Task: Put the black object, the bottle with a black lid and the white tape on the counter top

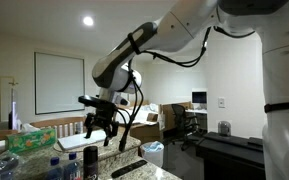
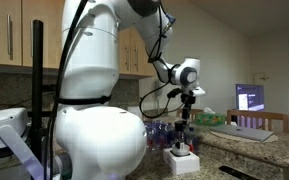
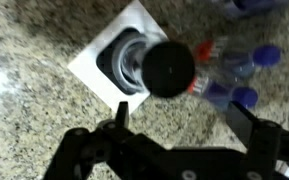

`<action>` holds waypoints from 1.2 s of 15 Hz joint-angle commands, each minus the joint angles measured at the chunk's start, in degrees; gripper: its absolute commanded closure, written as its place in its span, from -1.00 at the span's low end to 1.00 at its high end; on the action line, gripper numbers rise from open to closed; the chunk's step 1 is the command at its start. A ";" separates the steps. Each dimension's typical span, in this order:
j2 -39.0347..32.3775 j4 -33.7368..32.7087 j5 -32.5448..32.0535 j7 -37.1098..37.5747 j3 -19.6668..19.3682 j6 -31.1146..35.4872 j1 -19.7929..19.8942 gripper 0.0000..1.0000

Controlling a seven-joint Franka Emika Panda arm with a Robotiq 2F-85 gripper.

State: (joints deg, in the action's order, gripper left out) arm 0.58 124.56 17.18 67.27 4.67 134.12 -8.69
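Note:
In the wrist view a slim dark-grey bottle with a black lid (image 3: 169, 68) stands upright on a white square piece (image 3: 96, 58), probably the white tape, on the speckled granite counter top (image 3: 39, 125). My gripper (image 3: 182, 122) hangs open and empty well above the counter, near the bottle and not touching it. In the second exterior view the gripper (image 1: 104, 126) (image 2: 187, 120) hovers over the bottle (image 2: 182, 140) and the white piece (image 2: 182, 160). I see the black object.
Several clear blue-capped water bottles (image 3: 246, 62) lie beside the white piece; they also show in an exterior view (image 2: 162, 134). A green packet (image 1: 29, 140) lies on the counter. A light desk (image 1: 234, 152) with a monitor stands beyond.

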 commanded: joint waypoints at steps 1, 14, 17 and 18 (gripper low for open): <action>-0.27 -4.25 -0.15 0.39 3.83 -13.09 -1.92 -1.00; -11.86 -21.81 -8.52 5.08 3.69 -42.18 -3.78 -1.00; -11.46 -20.31 -10.61 5.08 3.22 -37.44 -4.20 -1.00; -11.01 -19.16 -11.31 5.14 3.16 -34.68 -4.30 -1.00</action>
State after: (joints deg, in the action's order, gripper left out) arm -11.46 103.45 8.28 70.37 8.20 94.61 -12.21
